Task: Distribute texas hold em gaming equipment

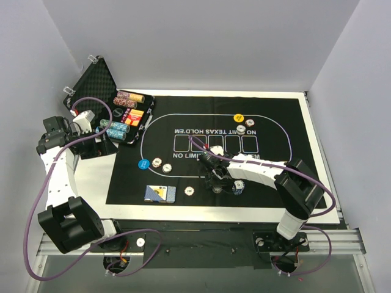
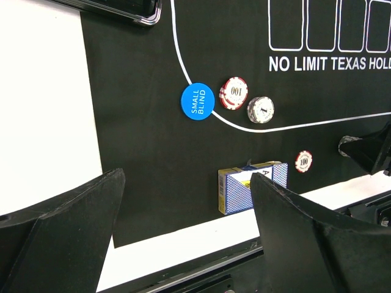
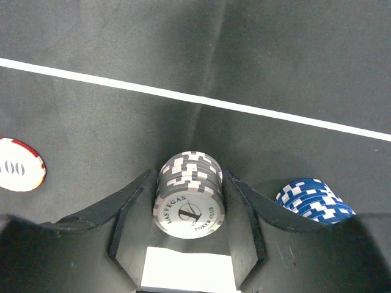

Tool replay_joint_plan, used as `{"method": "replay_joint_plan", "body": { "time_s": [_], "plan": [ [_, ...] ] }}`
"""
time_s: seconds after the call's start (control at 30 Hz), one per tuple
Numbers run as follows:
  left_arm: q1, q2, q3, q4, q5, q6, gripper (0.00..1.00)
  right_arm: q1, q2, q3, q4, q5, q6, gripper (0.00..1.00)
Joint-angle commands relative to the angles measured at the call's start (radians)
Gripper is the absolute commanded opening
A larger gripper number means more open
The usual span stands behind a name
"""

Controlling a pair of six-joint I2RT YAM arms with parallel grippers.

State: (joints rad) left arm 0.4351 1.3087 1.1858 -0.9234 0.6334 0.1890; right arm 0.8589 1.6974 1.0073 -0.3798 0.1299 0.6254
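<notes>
Closest in, the right fingers [image 3: 125, 210] are closed on a grey poker chip stack [image 3: 189, 195] on the felt mat [image 3: 183, 49] near a blue chip stack [image 3: 311, 198], the left fingers [image 2: 67, 226] are spread wide and empty, a pick-up is judged in hand, and a steady lift is called for next.

White table [image 1: 183, 213] bears the black felt mat [image 1: 128, 177] and, seemingly, the open case [image 1: 101, 82].

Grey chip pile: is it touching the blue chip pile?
Apart. The right wrist view shows a robot finger and some mat between the grey chip pile and the blue chip pile.
</notes>
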Motion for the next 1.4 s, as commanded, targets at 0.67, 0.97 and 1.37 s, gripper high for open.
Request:
{"method": "replay_joint_plan", "body": {
  "time_s": [0.67,0.97,1.37],
  "plan": [
    [0.008,-0.023,0.009,0.006,0.022,0.018,0.95,-0.161,-0.174,0.122,-0.149,0.008,-0.053,0.29],
    [0.008,-0.02,0.018,0.001,0.014,0.024,0.95,-0.399,-0.167,0.07,-0.116,-0.03,-0.084,0.29],
    [0.007,-0.008,0.037,-0.002,0.017,0.02,0.95,-0.492,-0.048,-0.065,-0.002,-0.041,-0.056,0.26]
  ]
}}
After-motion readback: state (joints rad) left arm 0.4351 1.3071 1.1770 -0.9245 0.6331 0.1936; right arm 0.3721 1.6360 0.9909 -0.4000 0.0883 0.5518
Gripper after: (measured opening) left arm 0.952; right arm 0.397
